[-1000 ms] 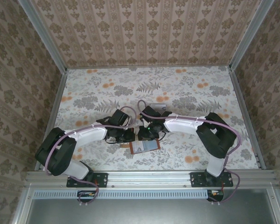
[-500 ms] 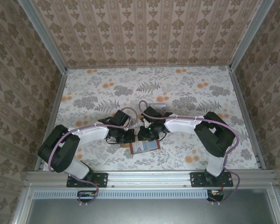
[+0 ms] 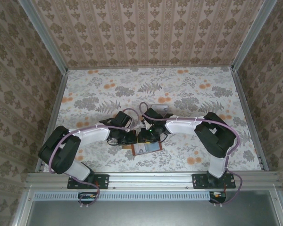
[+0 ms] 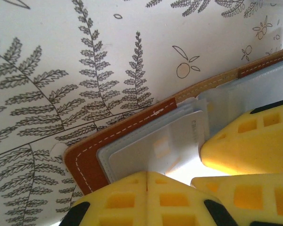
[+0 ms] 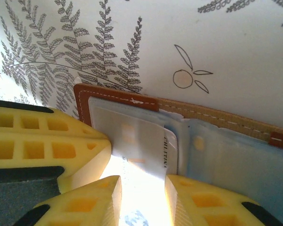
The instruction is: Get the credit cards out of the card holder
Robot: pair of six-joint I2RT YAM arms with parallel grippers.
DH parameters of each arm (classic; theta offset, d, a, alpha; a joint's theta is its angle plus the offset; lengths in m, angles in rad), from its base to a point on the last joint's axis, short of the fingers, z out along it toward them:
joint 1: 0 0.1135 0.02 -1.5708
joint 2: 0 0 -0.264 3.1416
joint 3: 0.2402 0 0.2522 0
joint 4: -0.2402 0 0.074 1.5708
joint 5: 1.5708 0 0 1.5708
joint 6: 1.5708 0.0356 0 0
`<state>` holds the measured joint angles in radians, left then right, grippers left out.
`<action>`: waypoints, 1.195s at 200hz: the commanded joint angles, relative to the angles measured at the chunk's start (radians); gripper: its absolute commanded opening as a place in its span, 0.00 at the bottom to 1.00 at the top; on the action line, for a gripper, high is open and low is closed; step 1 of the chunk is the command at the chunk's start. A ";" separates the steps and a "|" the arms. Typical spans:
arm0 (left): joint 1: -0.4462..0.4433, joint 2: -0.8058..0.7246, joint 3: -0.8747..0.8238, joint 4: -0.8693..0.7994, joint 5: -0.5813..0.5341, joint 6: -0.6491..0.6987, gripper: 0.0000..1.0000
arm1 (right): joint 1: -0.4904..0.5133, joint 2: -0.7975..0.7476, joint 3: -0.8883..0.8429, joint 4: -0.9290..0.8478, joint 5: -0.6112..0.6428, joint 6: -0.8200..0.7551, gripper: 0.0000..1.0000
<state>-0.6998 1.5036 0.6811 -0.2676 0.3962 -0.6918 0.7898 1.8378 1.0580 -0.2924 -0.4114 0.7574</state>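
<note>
The card holder (image 3: 147,148) lies open on the floral table near the front edge, brown leather (image 4: 85,162) outside and grey-blue lining inside. A pale grey credit card (image 5: 132,136) sticks partway out of its left slot, and the edge of another card shows beneath it. My left gripper (image 4: 147,175) is shut, its tips pressing on the holder's left half beside the card (image 4: 148,148). My right gripper (image 5: 142,183) is open, its yellow fingers (image 5: 198,202) standing either side of the card's free end. In the top view both grippers (image 3: 137,136) meet over the holder (image 5: 113,100).
A small clear tray (image 3: 159,107) lies just behind the right arm's wrist. Patterned walls (image 3: 151,33) close in the table at the back and both sides. A metal rail (image 3: 151,178) runs along the front edge.
The right gripper's jaws have spread apart. The right arm has edged slightly down. The left gripper stays shut on the holder.
</note>
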 commanded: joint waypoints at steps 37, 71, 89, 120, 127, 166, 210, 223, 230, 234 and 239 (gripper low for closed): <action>0.000 -0.005 0.010 -0.068 -0.025 0.030 0.00 | -0.002 -0.022 0.023 -0.141 0.099 -0.027 0.33; 0.002 0.007 0.007 -0.067 -0.026 0.033 0.00 | 0.000 -0.026 0.029 -0.165 0.121 -0.036 0.33; 0.001 0.013 0.003 -0.066 -0.022 0.036 0.00 | 0.001 -0.022 0.027 -0.168 0.123 -0.038 0.33; 0.000 0.013 -0.014 -0.067 -0.019 0.038 0.00 | 0.001 -0.021 0.023 -0.164 0.123 -0.036 0.33; 0.001 0.012 -0.019 -0.067 -0.019 0.039 0.00 | 0.002 -0.020 0.024 -0.165 0.123 -0.036 0.33; 0.001 0.009 -0.039 -0.066 -0.018 0.040 0.00 | 0.003 -0.027 0.028 -0.176 0.134 -0.039 0.33; 0.001 0.014 -0.057 -0.070 -0.028 0.046 0.00 | 0.003 -0.052 0.033 -0.212 0.175 -0.049 0.33; 0.001 0.016 -0.059 -0.070 -0.028 0.046 0.00 | 0.002 -0.054 0.033 -0.219 0.183 -0.050 0.33; 0.003 0.018 -0.059 -0.071 -0.030 0.046 0.00 | 0.001 -0.057 0.034 -0.224 0.188 -0.052 0.33; 0.003 0.018 -0.059 -0.071 -0.030 0.046 0.00 | 0.002 -0.058 0.034 -0.227 0.191 -0.053 0.33; 0.002 0.018 -0.058 -0.070 -0.030 0.046 0.00 | 0.002 -0.058 0.034 -0.229 0.193 -0.053 0.33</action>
<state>-0.6991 1.5040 0.6632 -0.2668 0.3965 -0.6727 0.7925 1.8015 1.0832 -0.4358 -0.2848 0.7254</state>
